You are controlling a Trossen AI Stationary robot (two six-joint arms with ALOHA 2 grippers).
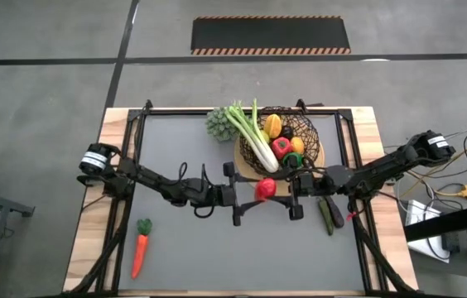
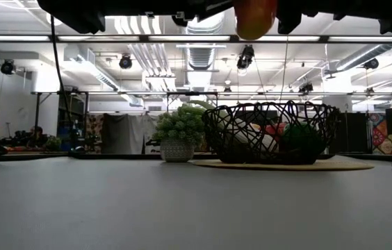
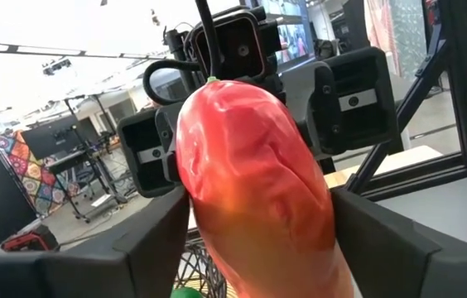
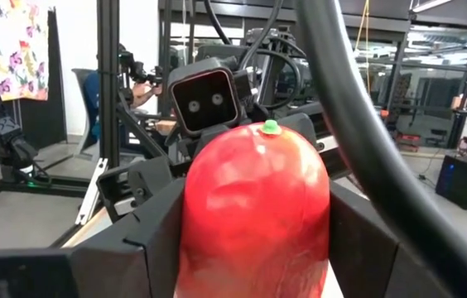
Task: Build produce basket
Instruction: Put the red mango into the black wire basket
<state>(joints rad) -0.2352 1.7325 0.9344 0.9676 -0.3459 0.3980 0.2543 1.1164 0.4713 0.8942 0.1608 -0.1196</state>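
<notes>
Two grippers meet at one red fruit [image 1: 265,189], just in front of the basket [image 1: 308,124] and above the table [image 1: 184,257]. The left gripper [image 1: 250,196] comes from the side far from the basket's mat; the right gripper [image 1: 287,195] comes from the other side. In both wrist views the fruit fills the space between that arm's own fingers, and the pads seem to press on it from each side. So I judge that both grippers are closed on the same red fruit, as in a handover.

The risk here is the release. If one gripper opens before the other has a firm hold, the smooth rounded fruit can slip out, fall on the table and roll away from the basket. If both pull while closed, the fruit may twist between the pads.

The basket already holds a leek [image 1: 250,134], and red, yellow and orange pieces. A carrot [image 1: 139,249] lies well away from the basket, near the table's front corner on the left arm's side. A dark purple piece [image 1: 335,215] lies in front of the basket, close under the right arm.
</notes>
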